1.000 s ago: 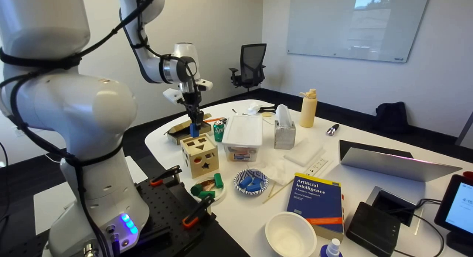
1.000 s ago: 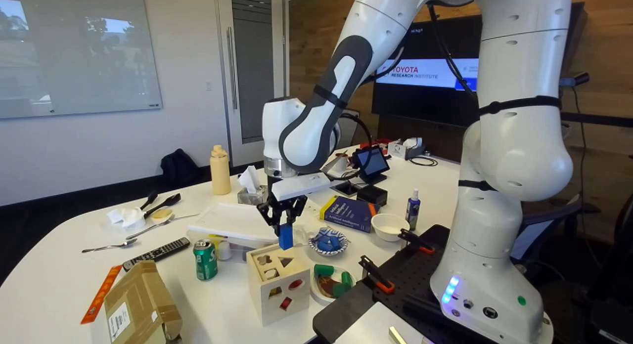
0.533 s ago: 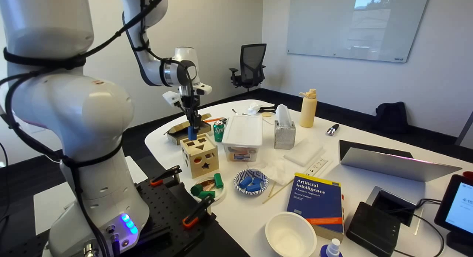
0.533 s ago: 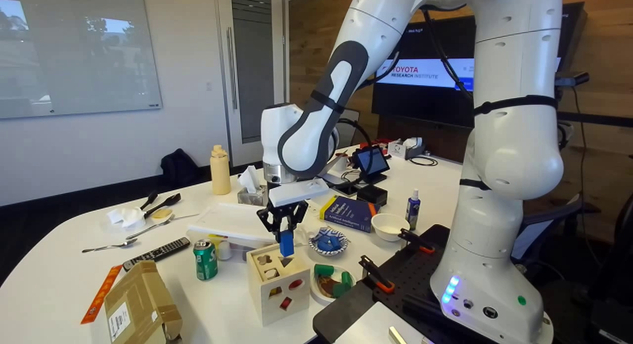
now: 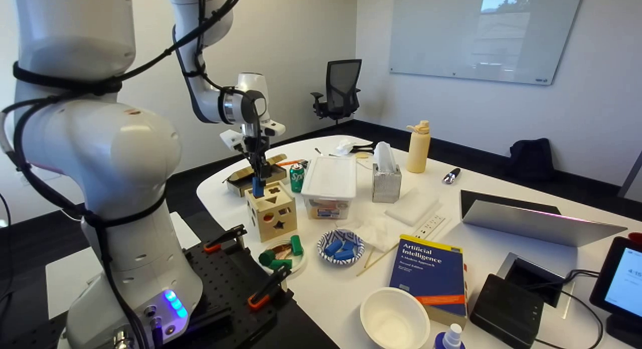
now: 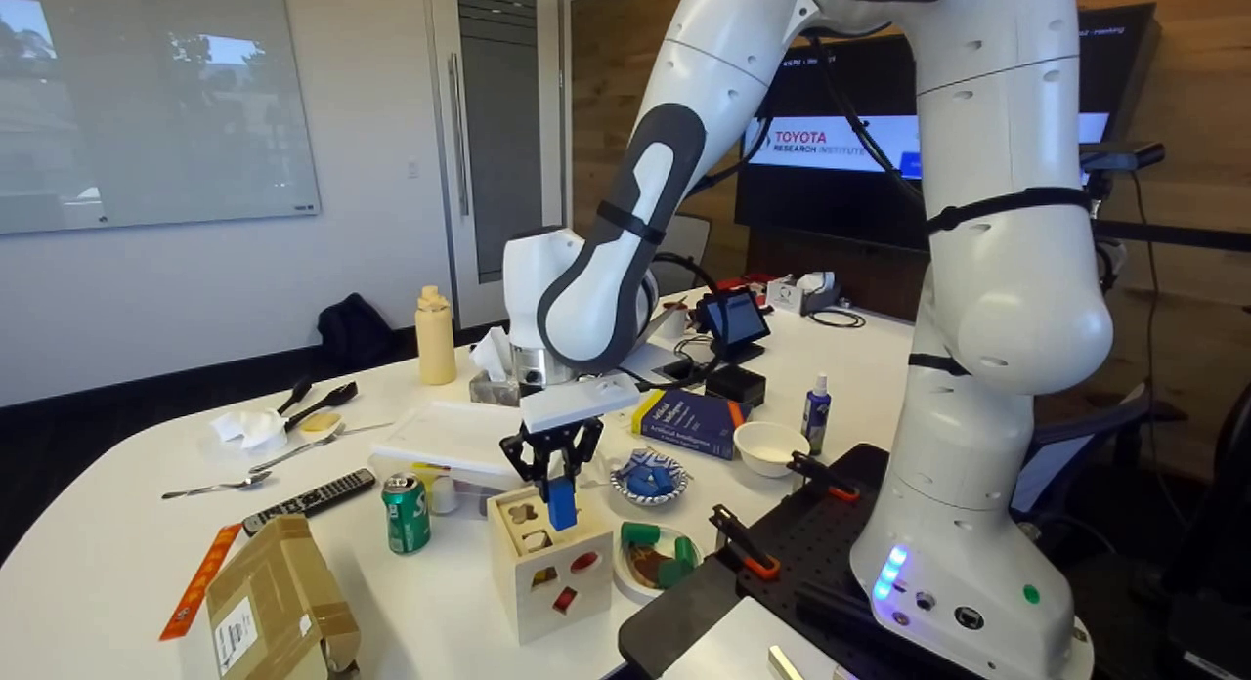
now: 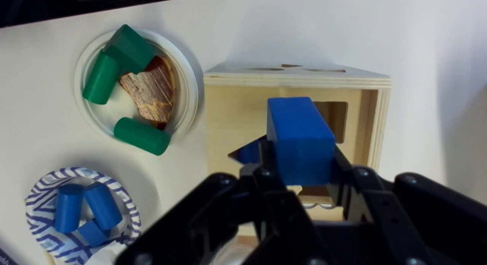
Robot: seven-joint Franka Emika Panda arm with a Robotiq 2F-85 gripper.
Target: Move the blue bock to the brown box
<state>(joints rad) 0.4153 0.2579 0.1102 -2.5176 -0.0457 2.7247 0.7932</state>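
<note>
My gripper [image 7: 300,154] is shut on a blue rectangular block [image 7: 300,128], which stands roughly upright between the fingertips. The wooden box [image 7: 236,116], pale brown with cut-out holes, is directly below. In the wrist view the block covers part of a rectangular hole and the triangular hole, which looks dark blue inside. In both exterior views the gripper [image 5: 259,176] [image 6: 558,480] holds the block [image 5: 258,188] [image 6: 562,505] at the top of the wooden box [image 5: 271,218] [image 6: 557,602]. I cannot tell whether the block touches the lid.
A patterned bowl [image 7: 40,215] with blue blocks and a white dish [image 7: 188,86] with green blocks stand beside the wooden box. A Sprite can [image 6: 406,514], a lidded plastic bin [image 5: 329,176] and an open brown cardboard box [image 6: 279,592] are also close by.
My gripper has moved down with the blue block in it, from above the wooden box to right at its top. It has also shifted slightly sideways. The other objects have not moved.
</note>
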